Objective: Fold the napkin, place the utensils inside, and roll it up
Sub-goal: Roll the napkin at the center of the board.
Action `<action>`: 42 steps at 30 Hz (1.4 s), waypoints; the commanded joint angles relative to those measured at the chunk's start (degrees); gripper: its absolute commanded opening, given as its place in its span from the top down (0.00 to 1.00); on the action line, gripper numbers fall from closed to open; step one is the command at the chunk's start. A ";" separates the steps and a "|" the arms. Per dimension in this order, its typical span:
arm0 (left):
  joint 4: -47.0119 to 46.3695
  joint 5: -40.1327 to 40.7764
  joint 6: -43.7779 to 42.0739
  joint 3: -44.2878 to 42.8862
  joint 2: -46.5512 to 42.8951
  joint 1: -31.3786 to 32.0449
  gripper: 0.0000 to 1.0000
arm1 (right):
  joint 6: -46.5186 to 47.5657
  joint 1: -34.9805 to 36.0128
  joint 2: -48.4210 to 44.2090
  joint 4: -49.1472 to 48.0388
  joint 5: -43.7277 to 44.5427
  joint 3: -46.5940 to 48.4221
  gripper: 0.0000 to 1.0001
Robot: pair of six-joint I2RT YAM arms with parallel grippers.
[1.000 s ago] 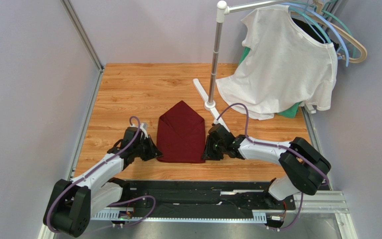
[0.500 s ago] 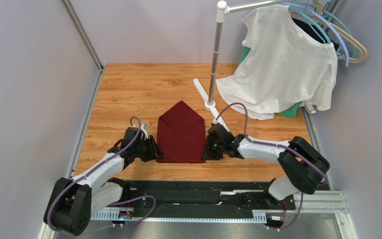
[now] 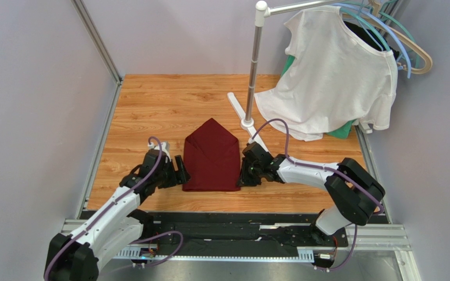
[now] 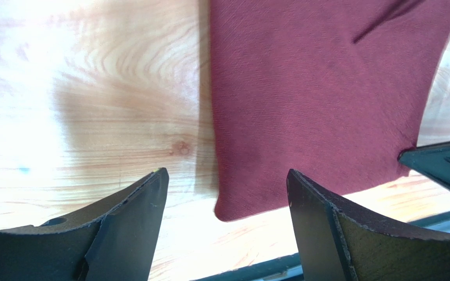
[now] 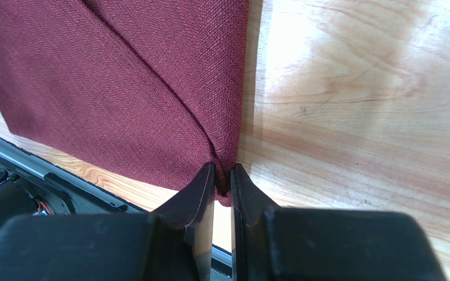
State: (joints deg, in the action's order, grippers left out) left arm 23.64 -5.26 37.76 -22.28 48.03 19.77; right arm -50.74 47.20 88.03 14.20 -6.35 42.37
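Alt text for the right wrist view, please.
The right claw is shut on a corner of the folded maroon napkin, which lies flat on the wooden table. A diagonal fold line runs across the cloth to the claw.

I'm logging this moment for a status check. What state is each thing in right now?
napkin: folded to a point, lying flat.
left gripper: open, at the napkin's left edge.
right gripper: shut on the napkin's near right corner.
shirt: hanging on the rack.

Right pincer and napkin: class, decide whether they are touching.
Touching. The right wrist view shows the right pincer closed on a corner of the napkin, with cloth pinched inside.
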 commanded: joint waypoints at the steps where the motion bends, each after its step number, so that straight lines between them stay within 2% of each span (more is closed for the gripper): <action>1: 2.39 12.01 -4.53 -4.34 -2.76 9.11 0.17 | 2.75 0.17 1.01 8.20 2.13 2.54 1.00; 4: -1.11 15.36 -7.60 -5.23 -2.68 15.71 0.18 | 4.42 0.00 0.56 11.28 1.60 4.47 1.00; 8: -11.14 12.64 -12.95 -3.12 -2.50 22.14 0.21 | 6.44 -1.23 0.56 13.66 -0.32 5.71 1.00; 19: -30.39 5.70 -23.95 2.68 1.00 31.91 0.23 | 11.53 -7.29 1.88 15.34 -11.31 5.44 1.00; 28: -36.99 4.38 -29.93 -1.44 12.86 38.49 0.23 | 17.60 -12.74 7.24 19.99 -20.98 9.04 1.00; 42: -39.90 3.94 -37.76 -3.82 20.70 43.85 0.22 | 21.30 -16.17 13.75 30.36 -28.89 16.43 1.00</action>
State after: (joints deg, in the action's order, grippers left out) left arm -13.13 -0.16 3.38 -23.31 67.46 61.49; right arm -31.24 31.31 100.20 39.24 -32.29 55.57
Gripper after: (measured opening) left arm 0.780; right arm 0.098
